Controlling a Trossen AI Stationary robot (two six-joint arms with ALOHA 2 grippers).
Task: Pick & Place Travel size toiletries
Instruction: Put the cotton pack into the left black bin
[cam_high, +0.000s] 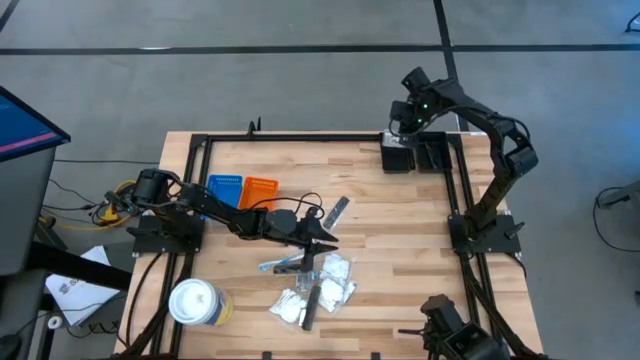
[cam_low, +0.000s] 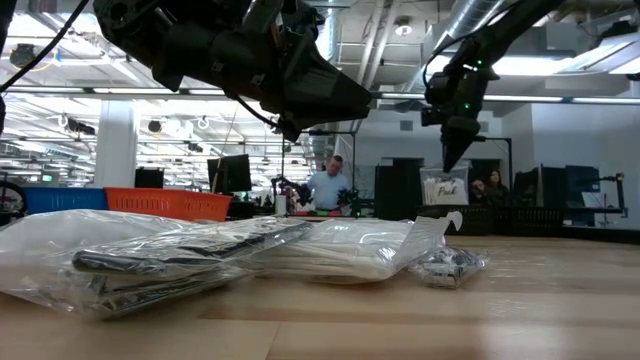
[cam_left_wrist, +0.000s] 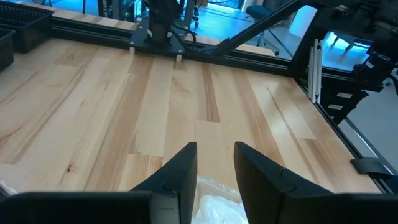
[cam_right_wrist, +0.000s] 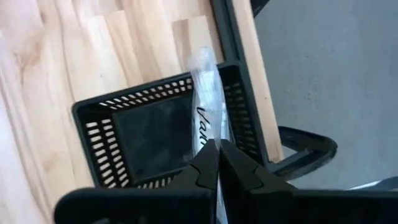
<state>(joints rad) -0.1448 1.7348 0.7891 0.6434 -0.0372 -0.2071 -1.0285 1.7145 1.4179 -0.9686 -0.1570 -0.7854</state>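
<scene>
The travel size toiletries lie heaped near the table's front middle: clear packets with white contents (cam_high: 318, 290), a long clear packet (cam_high: 285, 264) and a dark flat stick (cam_high: 338, 210). In the low view the packets (cam_low: 200, 255) rest flat on the wood. My left gripper (cam_left_wrist: 215, 163) hovers open above the pile's far side, over a clear packet (cam_left_wrist: 214, 202), touching nothing. My right gripper (cam_right_wrist: 217, 148) is at the far right, above a black slotted basket (cam_right_wrist: 155, 130), shut on a long clear packet (cam_right_wrist: 208, 99) with a white strip inside. My right gripper pinches one end of the long clear packet (cam_right_wrist: 211, 134) between its two fingers. The fingers come from above, pointing steeply down, and the packet runs on along their line. It hangs below them over the basket's wall. Whether its lower end (cam_right_wrist: 202, 59) touches the basket, I cannot tell.
A blue tray (cam_high: 225, 188) and an orange tray (cam_high: 261, 190) sit at the left behind my left arm. A big white lidded cup (cam_high: 195, 302) stands at the front left. Black baskets (cam_high: 410, 155) sit at the far right against the black frame (cam_high: 300, 137). People show in the room behind.
</scene>
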